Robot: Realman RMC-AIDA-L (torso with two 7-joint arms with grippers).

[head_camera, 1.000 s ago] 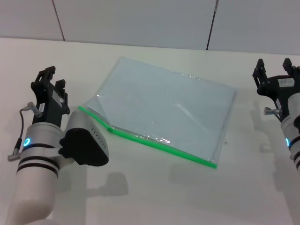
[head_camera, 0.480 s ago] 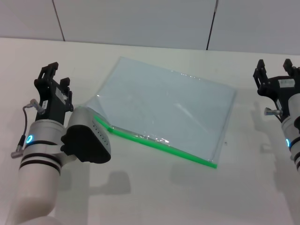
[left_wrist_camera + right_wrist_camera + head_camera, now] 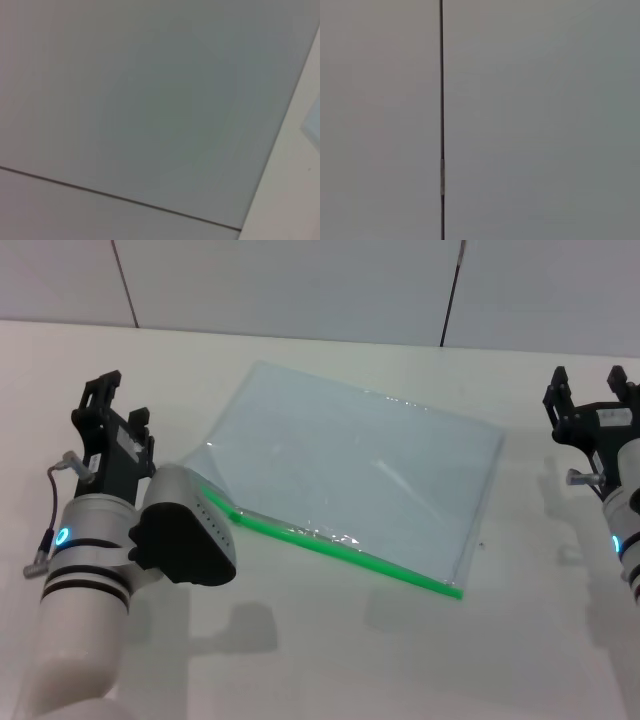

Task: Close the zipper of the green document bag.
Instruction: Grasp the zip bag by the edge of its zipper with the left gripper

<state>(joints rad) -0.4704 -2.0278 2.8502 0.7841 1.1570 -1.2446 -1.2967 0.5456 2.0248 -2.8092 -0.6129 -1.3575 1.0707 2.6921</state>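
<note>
Lately, left pincer (image 3: 112, 412) crept toward bag (image 3: 360, 480), fingers apart, empty; right pincer (image 3: 590, 398) parked, apart, empty. Zipper (image 3: 340, 548) untouched; approach just starting.

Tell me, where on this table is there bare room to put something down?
Bare table lies in front of the zipper, and behind the green document bag up to the wall. It is tighter beside the left gripper and right gripper.

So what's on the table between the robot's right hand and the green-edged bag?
Nothing. In the head view, only bare white table lies between the right gripper, which is open, and the bag. The right wrist view shows only wall.
</note>
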